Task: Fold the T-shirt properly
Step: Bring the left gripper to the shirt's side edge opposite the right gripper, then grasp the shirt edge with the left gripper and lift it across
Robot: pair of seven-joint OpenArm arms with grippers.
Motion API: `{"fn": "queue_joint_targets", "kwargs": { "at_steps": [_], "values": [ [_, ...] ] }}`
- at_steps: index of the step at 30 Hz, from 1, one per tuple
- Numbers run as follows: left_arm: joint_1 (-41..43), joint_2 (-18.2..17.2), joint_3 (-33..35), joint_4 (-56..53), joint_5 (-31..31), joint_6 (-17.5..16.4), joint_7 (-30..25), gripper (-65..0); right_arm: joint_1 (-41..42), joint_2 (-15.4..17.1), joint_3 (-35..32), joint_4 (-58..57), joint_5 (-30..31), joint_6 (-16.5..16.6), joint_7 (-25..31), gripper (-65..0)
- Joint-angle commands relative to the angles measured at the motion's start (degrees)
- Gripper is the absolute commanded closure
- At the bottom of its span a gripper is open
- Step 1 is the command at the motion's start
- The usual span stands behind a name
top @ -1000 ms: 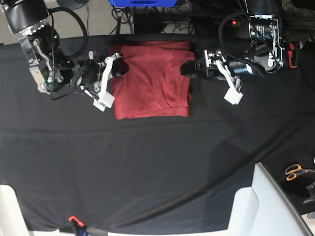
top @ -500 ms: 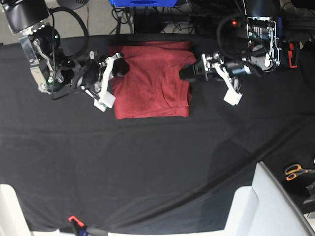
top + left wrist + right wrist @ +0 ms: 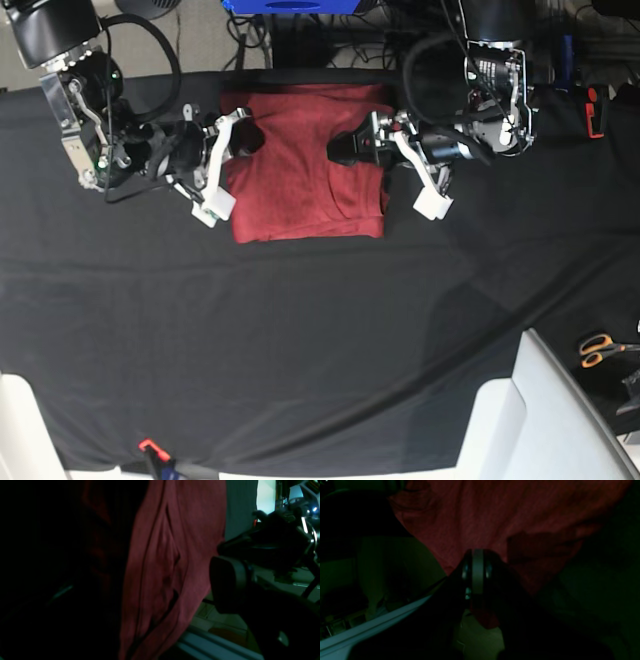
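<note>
With the folded maroon knit T-shirt nearly finished, the right hand pinched shut on its edge and the left hand gaped wide and empty over it, so smoothing seemed next.

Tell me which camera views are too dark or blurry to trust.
Base view: evenly lit and sharp, T-shirt clear on the black cloth. Left wrist view: left half nearly black, fabric folds dim but readable. Right wrist view: very dark, murky, soft throughout.

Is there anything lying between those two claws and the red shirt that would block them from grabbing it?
Nothing visible does. The right gripper is shut at one side edge of the T-shirt, and the open left gripper is already over the opposite side.
</note>
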Motion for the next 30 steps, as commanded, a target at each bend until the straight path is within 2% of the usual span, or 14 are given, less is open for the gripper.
{"fn": "queue_joint_targets", "kwargs": {
  "at_steps": [1,5,7,9,12,15,17,20,26,28,30],
  "values": [
    [-1.01,0.28,0.14,-0.15,-1.14,-0.52,-0.35,-58.6,0.58,0.36,0.38,1.15,1.07,0.42,0.62,-0.2],
    [-2.68,0.28,-0.21,-5.33,-1.05,-0.52,-0.7,-58.4,0.49,0.36,0.38,1.15,1.07,0.42,0.62,-0.2],
    [-3.04,0.28,0.14,-7.53,-1.05,-0.52,-3.25,-57.9,0.49,0.36,0.38,1.15,1.07,0.42,0.62,-0.2],
    [-3.04,0.37,0.14,-9.03,-1.05,-0.52,-5.1,-51.7,0.49,0.36,0.38,1.15,1.07,0.42,0.62,-0.2],
    [-3.04,0.37,0.14,-9.47,-1.05,-0.52,-5.19,-31.3,0.58,0.36,0.38,1.23,1.07,0.42,0.62,-0.2],
    [-3.12,0.28,0.14,-9.47,-1.05,-0.52,-5.19,-1.8,0.76,0.36,0.38,1.85,1.07,0.5,0.62,-0.2],
    [-3.39,0.28,0.49,-9.47,-1.05,-0.52,-5.19,0.0,0.58,0.36,0.38,4.84,1.07,0.5,0.62,-0.2],
    [-4.27,0.1,5.41,-9.55,-1.05,-0.52,-5.19,0.0,0.05,0.63,1.35,12.4,1.07,0.24,0.7,-0.2],
    [-6.55,-0.07,9.81,-9.03,-1.05,-0.52,-4.84,0.0,-2.49,0.28,13.66,18.64,0.72,-0.02,0.26,-0.2],
    [-7.61,-1.57,12.18,-8.94,-1.23,-0.52,-4.75,0.0,-3.9,0.63,17.96,18.29,0.63,-0.02,0.26,-0.2],
    [-9.45,-3.24,17.37,-8.94,-1.32,-0.52,-4.48,0.0,-4.87,0.72,20.78,17.32,0.63,0.06,0.18,-0.2]
  ]
}}
